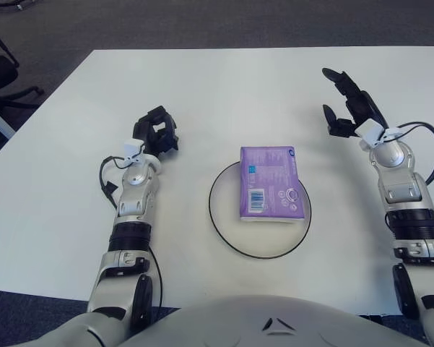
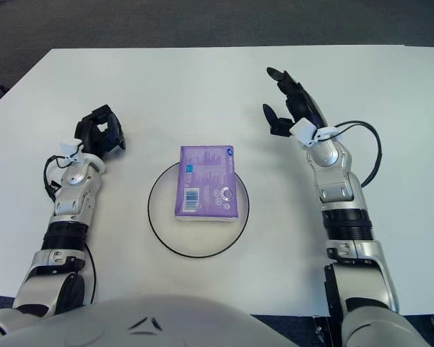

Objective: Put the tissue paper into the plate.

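Purple tissue paper pack (image 1: 270, 184) lies flat in the black-rimmed plate (image 1: 224, 235) at the middle of the white counter (image 1: 202, 87). Right hand (image 1: 350, 105) off to the plate's right, fingers spread, holding nothing. Left hand (image 1: 157, 131) left of plate, fingers curled, holding nothing.

Tissue pack (image 1: 270, 183) sits in plate (image 1: 224, 230).
Purple rectangular pack, flat, barcode label face up, long axis running away from the robot. Plate is white, round, dark-rimmed; the pack's far edge overhangs the plate's rim.
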Robot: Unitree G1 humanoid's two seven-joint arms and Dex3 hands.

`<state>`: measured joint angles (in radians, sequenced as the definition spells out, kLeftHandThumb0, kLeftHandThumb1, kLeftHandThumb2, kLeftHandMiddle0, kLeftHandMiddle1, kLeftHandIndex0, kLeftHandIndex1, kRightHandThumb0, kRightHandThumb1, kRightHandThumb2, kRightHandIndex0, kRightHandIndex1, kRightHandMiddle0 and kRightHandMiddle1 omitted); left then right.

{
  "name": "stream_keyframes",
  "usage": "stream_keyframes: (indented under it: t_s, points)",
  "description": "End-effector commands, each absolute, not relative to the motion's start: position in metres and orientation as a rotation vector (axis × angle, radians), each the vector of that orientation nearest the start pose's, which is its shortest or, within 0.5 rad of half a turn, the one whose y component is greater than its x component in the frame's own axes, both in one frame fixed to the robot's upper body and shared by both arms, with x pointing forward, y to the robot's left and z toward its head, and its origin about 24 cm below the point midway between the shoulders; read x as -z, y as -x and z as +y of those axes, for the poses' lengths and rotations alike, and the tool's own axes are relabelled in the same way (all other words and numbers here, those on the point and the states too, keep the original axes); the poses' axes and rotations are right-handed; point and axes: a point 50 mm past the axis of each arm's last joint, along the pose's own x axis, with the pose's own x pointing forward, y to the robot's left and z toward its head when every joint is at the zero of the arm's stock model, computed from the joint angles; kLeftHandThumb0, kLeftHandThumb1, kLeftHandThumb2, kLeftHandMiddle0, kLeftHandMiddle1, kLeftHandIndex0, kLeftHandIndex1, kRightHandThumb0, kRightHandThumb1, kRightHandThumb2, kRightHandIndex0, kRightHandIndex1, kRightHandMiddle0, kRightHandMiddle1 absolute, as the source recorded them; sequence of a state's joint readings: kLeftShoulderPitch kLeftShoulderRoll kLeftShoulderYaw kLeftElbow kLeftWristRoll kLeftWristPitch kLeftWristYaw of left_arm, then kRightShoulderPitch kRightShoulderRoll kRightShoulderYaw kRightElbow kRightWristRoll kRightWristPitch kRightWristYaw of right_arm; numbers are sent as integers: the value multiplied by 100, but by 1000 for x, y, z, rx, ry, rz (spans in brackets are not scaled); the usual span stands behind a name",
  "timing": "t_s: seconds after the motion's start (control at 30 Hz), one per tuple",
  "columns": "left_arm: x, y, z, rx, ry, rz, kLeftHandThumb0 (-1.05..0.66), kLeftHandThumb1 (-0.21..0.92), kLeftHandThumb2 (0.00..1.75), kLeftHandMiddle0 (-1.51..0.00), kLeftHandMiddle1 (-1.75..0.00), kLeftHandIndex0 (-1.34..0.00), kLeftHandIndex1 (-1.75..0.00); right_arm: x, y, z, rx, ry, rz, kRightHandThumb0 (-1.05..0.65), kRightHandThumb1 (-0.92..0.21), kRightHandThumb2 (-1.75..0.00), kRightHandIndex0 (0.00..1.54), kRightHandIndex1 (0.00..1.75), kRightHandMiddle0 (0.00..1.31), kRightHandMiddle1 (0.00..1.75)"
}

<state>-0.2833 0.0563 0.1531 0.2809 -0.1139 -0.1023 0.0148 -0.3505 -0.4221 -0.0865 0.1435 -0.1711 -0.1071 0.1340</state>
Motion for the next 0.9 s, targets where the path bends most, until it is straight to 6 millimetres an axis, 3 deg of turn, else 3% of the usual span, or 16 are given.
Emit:
stream_keyframes:
  t_s: [0.0, 0.43, 0.53, 0.73, 0.87]
  points:
    - [-4, -273, 178, -146, 130, 103, -41, 65, 95, -131, -175, -100, -175, -127, -307, -222, -20, 431, -243, -80, -92, -99, 23, 10, 0, 51]
    - [-12, -274, 180, -129, 136, 53, -42, 67, 94, -132, -175, -99, -175, -110, -300, -220, 59, 222, -140, -74, -92, -101, 30, 14, 0, 69]
    - [-13, -274, 180, -123, 132, 42, -42, 67, 94, -132, -175, -99, -175, -108, -297, -218, 75, 189, -133, -73, -92, -99, 32, 22, 0, 79]
    - [-18, -274, 182, -110, 125, 13, -40, 69, 94, -133, -175, -100, -175, -92, -284, -213, 142, 80, -105, -68, -92, -92, 22, 83, 0, 124]
    - [-20, -274, 183, -106, 134, -3, -40, 69, 94, -133, -175, -101, -175, -85, -281, -211, 162, 28, -77, -63, -92, -88, 22, 98, 0, 141]
